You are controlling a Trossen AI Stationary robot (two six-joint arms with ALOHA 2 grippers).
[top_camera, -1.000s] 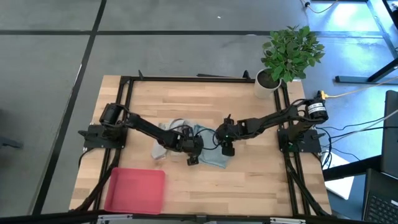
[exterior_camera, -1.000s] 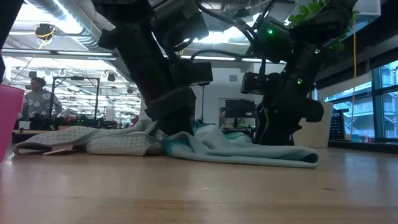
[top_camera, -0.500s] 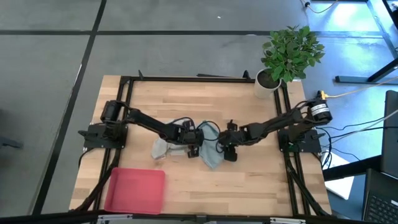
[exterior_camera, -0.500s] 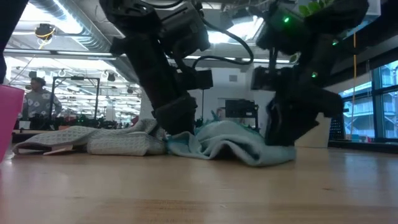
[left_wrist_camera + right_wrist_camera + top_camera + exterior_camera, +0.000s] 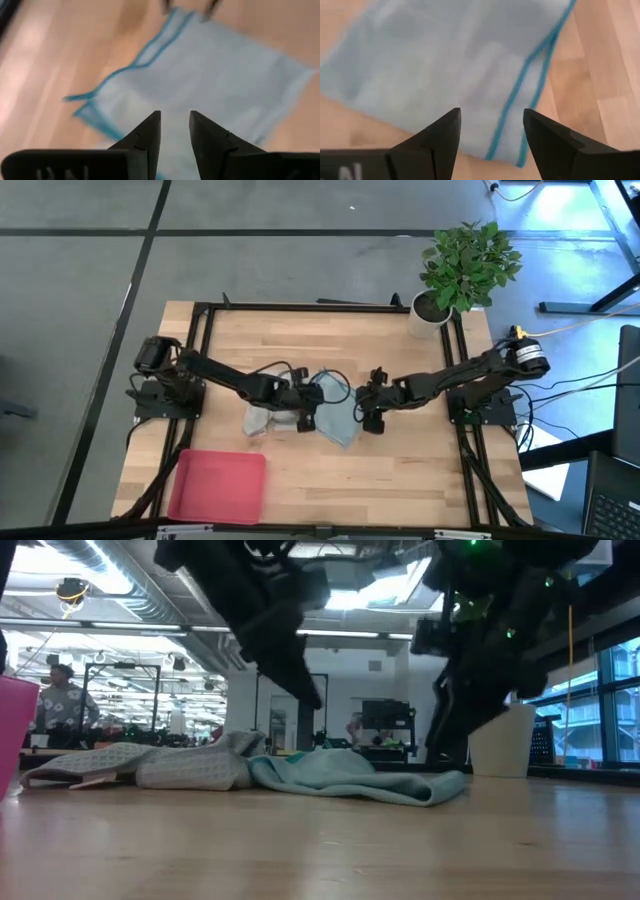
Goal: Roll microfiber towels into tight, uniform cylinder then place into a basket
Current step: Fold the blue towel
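While both pincers are hovering empty, the blue towel (image 5: 337, 413) is lying loose mid-bench.
The left pincer (image 5: 305, 420) is showing a narrow gap, the right pincer (image 5: 372, 418) a wider one; the grey towel (image 5: 262, 416) is touching the blue one, and the red basket (image 5: 218, 485) is sitting near the bench's (image 5: 400, 470) front-left corner.

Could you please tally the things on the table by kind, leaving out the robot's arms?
Towels: 2, a grey towel and a blue-teal towel, lying side by side, neither rolled
Basket: 1, the pink-red tray, with nothing in it
Potted plant: 1, in a white pot at the table's corner
Total: 4
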